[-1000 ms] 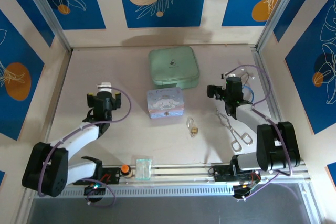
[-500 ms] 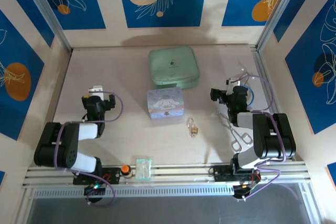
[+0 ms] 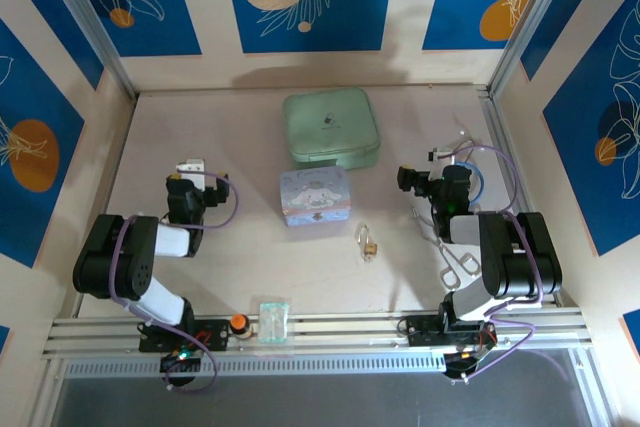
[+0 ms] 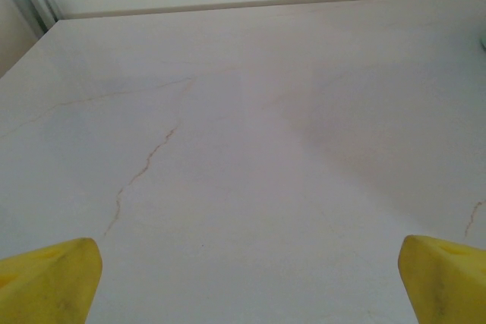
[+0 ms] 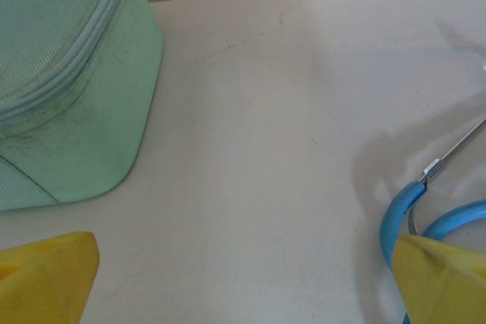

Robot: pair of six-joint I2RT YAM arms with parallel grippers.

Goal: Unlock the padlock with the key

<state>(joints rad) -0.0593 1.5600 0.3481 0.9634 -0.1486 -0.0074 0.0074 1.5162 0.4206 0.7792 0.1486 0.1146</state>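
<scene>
Looking down from the top external view, the padlock lies on the table, just right of the lilac tin and a little nearer the arm bases. The key cannot be told apart from it at this size, though a pale sliver by the shackle may be it. The left gripper sits well left of the tin and the right gripper well right of it.

Left wrist view: the yellow fingers are spread wide over bare tabletop, holding nothing.

Right wrist view: the fingers are likewise spread and empty. The green zip case from behind the tin is at left, and a blue loop handle is at right.
</scene>
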